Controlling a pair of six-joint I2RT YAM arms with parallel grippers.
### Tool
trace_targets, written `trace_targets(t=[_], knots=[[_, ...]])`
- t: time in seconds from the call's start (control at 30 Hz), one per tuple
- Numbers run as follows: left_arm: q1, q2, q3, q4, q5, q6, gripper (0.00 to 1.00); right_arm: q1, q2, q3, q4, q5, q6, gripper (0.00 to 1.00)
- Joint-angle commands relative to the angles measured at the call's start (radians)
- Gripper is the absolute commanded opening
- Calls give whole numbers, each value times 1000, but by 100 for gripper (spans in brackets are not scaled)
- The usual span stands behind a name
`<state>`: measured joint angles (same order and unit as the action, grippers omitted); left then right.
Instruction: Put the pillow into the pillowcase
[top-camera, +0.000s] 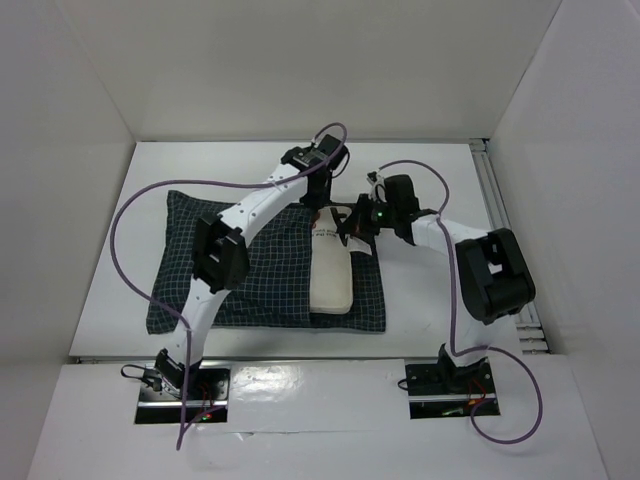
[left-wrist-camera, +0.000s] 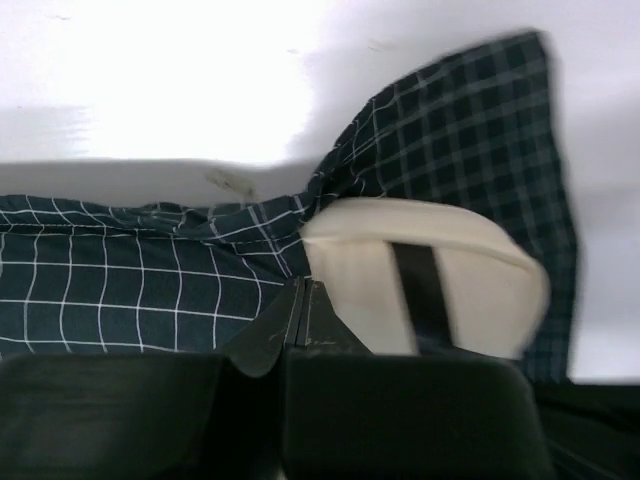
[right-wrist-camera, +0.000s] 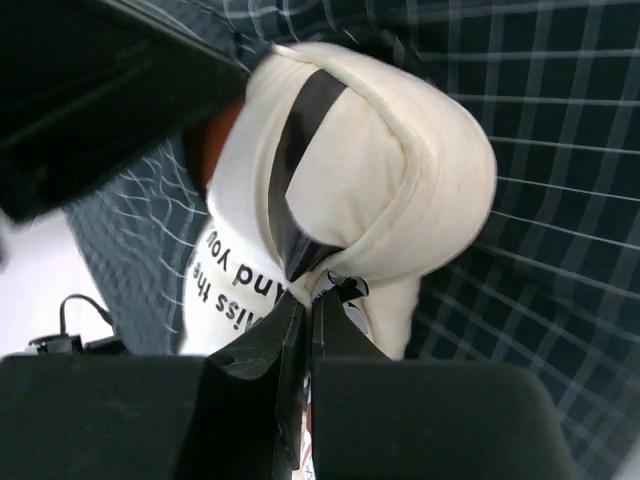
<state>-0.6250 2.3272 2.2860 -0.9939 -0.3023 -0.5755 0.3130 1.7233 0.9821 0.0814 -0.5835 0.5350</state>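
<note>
The white table (top-camera: 415, 300) filled the middle of the frame. The navy checked pillowcase (top-camera: 270, 290) lay flat on it, left of centre, with its lower edge close to the table's bottom edge.

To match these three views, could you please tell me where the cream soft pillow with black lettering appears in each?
Top external: the cream soft pillow lies just right of centre.
Left wrist: the pillow sits centre-right, in the lower half.
Right wrist: the pillow fills the centre.
Shared landmark: the navy white-checked cloth pillowcase beside it.
</note>
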Motion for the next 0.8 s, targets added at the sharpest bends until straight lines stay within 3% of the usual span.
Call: trace_targets(t=[0.0,0.17,0.4,0.53,0.6,0.63,0.67,0.7,0.77], knots=[[-83,-208,-6,84,164,12,0,92,-160,17,100,-3,0,0],[-131,-302,-23,158,284,-75,0,169,-73,41,138,39,-3,0],[-157,-354,-157,188,207,-178,0,169,-25,-14,299,94,20,0],[-139,-267,-94,189,143,-182,0,169,5,-11,333,108,43,0],[-117,-186,-22,111,134,-158,0,159,18,23,252,99,31,3],[-107,-164,18,75,91,-158,8,150,0,23,218,99,19,13],[-107,-151,68,46,65,-140,26,150,-45,9,190,125,-1,29],[-107,-150,69,14,42,-111,37,120,-77,-8,167,125,-1,60],[-107,-184,12,14,-3,-78,52,88,-148,-48,94,134,-12,78]])
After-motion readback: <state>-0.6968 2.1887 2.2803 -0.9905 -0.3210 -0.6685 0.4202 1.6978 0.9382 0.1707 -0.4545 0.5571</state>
